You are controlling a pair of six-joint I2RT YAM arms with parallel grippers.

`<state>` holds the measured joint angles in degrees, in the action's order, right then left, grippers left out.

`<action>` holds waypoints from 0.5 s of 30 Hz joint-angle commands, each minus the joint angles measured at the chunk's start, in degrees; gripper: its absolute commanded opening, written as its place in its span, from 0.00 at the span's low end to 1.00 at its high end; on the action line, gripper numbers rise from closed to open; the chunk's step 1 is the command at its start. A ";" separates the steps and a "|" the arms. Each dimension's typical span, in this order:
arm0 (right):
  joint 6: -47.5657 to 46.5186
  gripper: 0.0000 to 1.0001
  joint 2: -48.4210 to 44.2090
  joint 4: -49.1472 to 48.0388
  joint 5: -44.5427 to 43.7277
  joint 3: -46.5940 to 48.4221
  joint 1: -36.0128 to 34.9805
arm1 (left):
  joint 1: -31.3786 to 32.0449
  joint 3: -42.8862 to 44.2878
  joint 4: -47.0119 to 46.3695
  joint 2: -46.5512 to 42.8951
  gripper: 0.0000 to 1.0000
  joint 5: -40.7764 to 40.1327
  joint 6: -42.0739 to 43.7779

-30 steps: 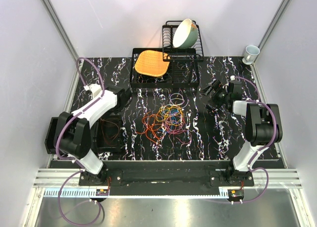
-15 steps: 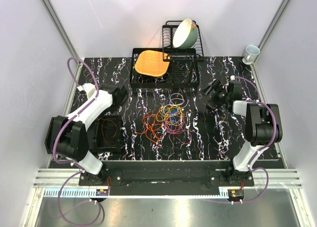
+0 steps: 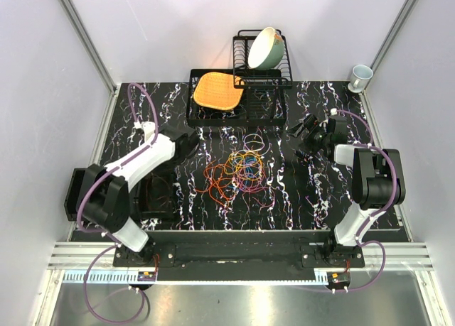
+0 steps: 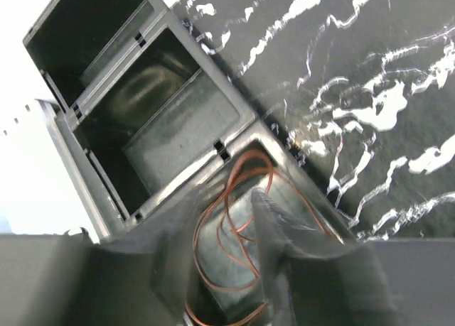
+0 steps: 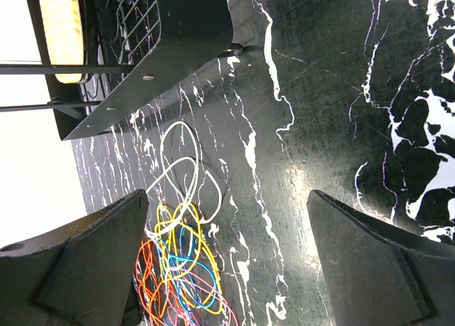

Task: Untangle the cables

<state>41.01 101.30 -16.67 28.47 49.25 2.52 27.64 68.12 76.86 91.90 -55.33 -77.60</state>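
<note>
Black marble table (image 3: 298, 198) w/ cables (image 3: 238, 171) heaped loose, one orange loop (image 4: 220, 226) already in bin (image 4: 242, 120) left of cables, so L gripper (image 4: 227, 269) near it looks part-open & empty (blurry), R gripper (image 5: 227, 196) right of cables spread wide, empty, prob. ready for next loop.

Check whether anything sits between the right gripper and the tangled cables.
Nothing visible does. In the right wrist view, only bare marbled tabletop separates the open right gripper from the cables; the dish rack stands off to one side.
</note>
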 commanded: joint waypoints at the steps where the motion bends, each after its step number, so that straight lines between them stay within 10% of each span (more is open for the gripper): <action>1: 0.03 1.00 0.39 -1.97 0.97 2.07 0.20 | 0.49 0.18 3.05 -6.98 0.76 5.83 15.14; 6: -0.06 1.00 0.13 -1.97 0.89 1.90 0.20 | -0.13 -3.33 -10.03 -18.48 0.98 17.79 31.00; 15: -0.67 1.00 -1.19 -2.58 0.63 1.02 0.20 | -2.50 -8.61 -13.40 -23.87 0.97 17.44 38.41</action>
<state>40.97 101.34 -16.88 28.58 49.28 2.52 26.37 61.91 66.30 67.85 -39.18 -43.29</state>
